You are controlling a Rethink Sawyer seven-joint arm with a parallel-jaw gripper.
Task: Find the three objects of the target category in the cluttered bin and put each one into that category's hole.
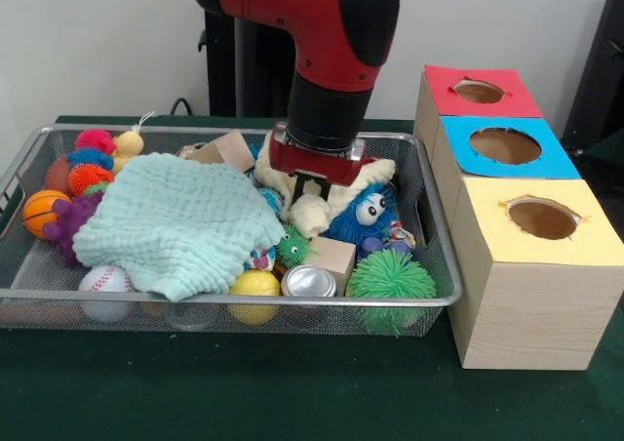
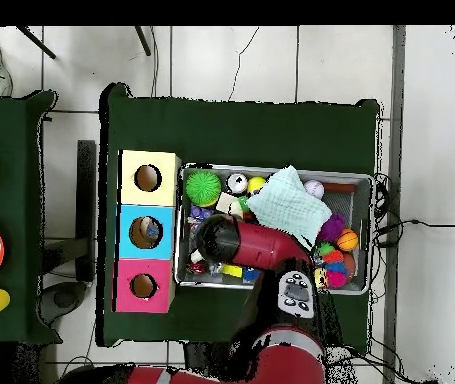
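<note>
Down in the wire bin (image 1: 441, 300)
The gripper (image 1: 305, 199) sits against a cream plush toy (image 1: 314, 214), seemingly pinching it; its grasp can't be confirmed.

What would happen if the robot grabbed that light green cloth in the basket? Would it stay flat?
Probably not. The light green cloth lies draped over the toys, sagging at its edges, so it would likely hang floppy from the gripper. It looks thin, so probably light. It might also drag or uncover the baseball beside its edge.
</note>
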